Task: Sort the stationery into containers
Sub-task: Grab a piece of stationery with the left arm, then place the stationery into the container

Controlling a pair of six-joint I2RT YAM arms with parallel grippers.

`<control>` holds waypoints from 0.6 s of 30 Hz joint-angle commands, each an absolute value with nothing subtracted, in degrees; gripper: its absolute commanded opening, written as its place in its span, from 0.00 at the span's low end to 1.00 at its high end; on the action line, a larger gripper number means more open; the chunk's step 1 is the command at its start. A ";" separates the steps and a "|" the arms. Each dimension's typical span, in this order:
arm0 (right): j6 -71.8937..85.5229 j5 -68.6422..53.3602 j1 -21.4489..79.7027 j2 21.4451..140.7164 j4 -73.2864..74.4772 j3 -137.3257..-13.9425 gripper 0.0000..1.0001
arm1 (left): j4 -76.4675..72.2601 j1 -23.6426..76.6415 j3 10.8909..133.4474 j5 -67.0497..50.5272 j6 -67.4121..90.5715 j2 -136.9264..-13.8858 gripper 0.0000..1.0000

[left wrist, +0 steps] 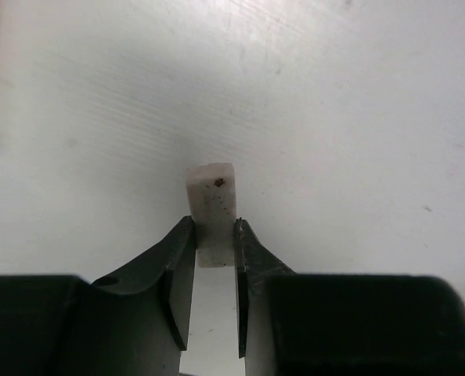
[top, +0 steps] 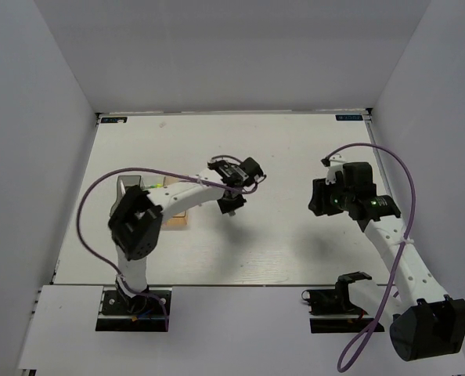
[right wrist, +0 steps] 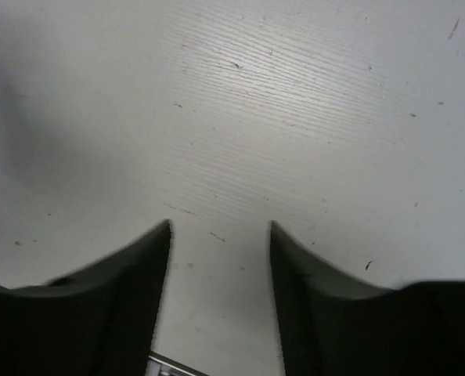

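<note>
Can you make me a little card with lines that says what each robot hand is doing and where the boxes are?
left fingers: closed on the eraser, one finger on each side
eraser: small whitish block with dark specks, poking out past the fingertips
right fingers: open, nothing between them, only table below
grey box: beside the left arm, partly hidden by it
tan box: under the left arm, mostly hidden
highlighters: cannot tell where they are
</note>
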State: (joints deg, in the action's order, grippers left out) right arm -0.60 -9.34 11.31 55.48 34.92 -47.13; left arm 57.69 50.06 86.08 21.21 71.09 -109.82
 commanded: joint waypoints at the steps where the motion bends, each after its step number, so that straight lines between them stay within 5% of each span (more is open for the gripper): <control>1: -1.32 -12.21 11.16 55.11 34.01 -47.20 0.38 | 62.65 47.64 86.14 31.28 63.20 -96.87 0.00; 6: -3.16 -15.90 10.90 54.84 34.01 -46.76 0.03 | 64.60 38.51 82.18 31.56 52.66 -89.91 0.00; 18: -4.57 -18.19 10.28 55.28 34.19 -46.23 0.13 | 64.60 26.46 81.12 24.26 35.69 -92.63 0.00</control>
